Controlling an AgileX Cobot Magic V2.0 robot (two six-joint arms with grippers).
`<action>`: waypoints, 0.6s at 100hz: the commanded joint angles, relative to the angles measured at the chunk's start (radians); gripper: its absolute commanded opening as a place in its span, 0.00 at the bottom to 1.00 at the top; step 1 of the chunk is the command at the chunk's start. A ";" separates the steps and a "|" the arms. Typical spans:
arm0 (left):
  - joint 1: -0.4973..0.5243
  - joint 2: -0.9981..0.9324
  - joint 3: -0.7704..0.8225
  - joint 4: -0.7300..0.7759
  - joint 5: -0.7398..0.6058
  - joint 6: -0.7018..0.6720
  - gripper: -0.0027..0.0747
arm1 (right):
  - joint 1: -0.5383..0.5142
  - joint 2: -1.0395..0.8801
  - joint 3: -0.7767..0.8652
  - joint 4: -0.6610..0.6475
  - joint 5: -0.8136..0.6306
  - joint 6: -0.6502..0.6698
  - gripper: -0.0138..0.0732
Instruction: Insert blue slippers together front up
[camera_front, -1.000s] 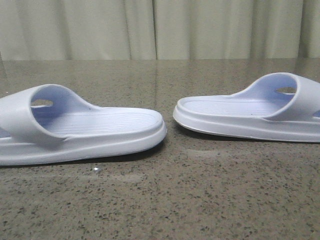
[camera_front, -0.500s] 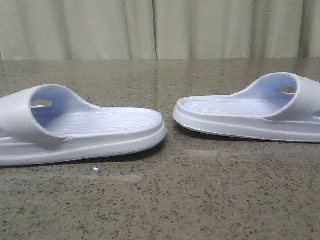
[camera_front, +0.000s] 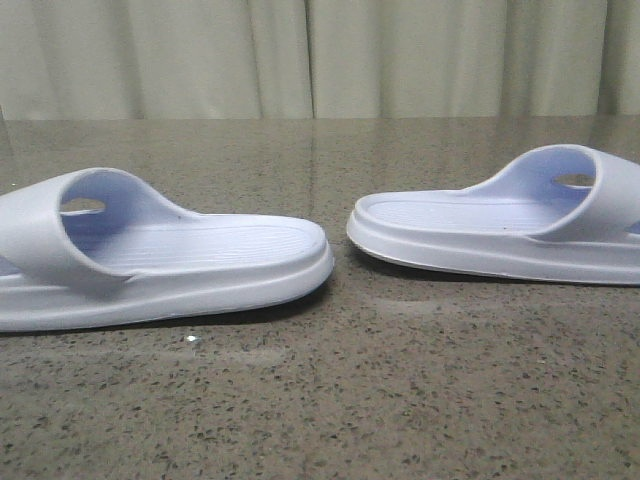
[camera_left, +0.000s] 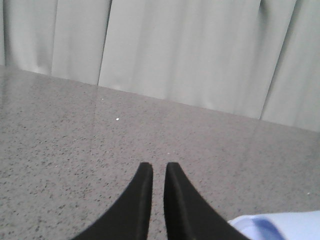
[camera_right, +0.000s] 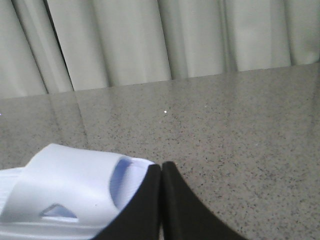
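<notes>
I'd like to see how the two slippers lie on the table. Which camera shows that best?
The front view: both blue slippers, left and right, lie sole-down with heel ends facing across a small gap. The right wrist view shows only one slipper's strap beside the right gripper. The left wrist view catches just a pale corner.
</notes>
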 joint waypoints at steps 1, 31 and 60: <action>-0.005 0.015 -0.093 -0.046 -0.038 -0.011 0.05 | -0.005 0.016 -0.087 0.009 -0.038 0.006 0.04; -0.005 0.297 -0.407 -0.149 0.142 -0.011 0.05 | -0.005 0.196 -0.348 0.009 0.123 0.006 0.04; -0.005 0.619 -0.726 -0.165 0.370 -0.011 0.06 | -0.005 0.416 -0.636 0.059 0.367 0.006 0.04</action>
